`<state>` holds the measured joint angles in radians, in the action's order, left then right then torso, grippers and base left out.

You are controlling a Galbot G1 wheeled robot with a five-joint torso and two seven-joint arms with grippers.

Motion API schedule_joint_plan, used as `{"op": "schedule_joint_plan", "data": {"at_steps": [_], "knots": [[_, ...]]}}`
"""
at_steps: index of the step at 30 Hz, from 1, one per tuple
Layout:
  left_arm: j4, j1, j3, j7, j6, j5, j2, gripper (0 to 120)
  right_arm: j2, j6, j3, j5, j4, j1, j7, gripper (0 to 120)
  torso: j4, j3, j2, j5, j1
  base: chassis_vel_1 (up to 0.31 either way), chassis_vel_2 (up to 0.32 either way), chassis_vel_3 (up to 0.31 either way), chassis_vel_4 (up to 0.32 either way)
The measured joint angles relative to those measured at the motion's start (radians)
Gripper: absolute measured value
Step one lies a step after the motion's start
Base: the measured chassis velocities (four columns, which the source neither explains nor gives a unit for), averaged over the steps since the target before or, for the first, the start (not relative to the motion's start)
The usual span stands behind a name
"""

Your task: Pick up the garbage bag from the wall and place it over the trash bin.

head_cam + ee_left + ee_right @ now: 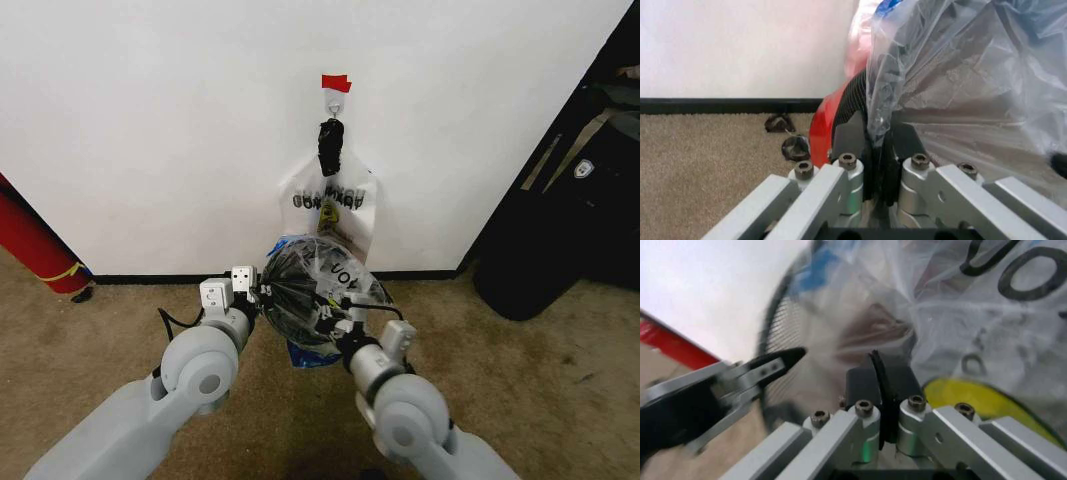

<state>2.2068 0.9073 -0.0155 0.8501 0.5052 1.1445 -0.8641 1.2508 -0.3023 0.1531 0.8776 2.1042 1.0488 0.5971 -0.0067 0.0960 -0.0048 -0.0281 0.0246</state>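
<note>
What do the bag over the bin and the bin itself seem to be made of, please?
The bag looks like thin, glossy clear plastic film: it wrinkles, glints, and the bin shows through. The bin looks like black wire mesh, probably metal, judging by its fine grid; its black rim looks smooth, material unclear.

It looks like an office or lab corner: plain white wall (pixel 150 120) with black baseboard (pixel 140 277), worn brown carpet (pixel 80 350), black equipment bags (pixel 560 220) leaning nearby.
</note>
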Motion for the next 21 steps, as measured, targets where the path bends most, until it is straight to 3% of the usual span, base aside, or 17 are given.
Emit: {"op": "schedule_joint_plan", "data": {"at_steps": [12,21], "knots": [[0.028,0.01,0.001,-0.01,0.003,-0.003,0.009,3,0.066,-0.048,0.024,-0.032,-0.082,-0.066,0.157,0,-0.0002,0.0,0.0,0.0,0.0,0.0,0.0,0.0,0.0],[0.053,0.017,0.001,-0.013,0.003,-0.009,0.02,3,0.106,-0.115,0.058,0.075,-0.113,-0.137,0.228,0,-0.0001,0.0,0.0,0.0,0.0,0.0,0.0,0.0,0.0]]}}
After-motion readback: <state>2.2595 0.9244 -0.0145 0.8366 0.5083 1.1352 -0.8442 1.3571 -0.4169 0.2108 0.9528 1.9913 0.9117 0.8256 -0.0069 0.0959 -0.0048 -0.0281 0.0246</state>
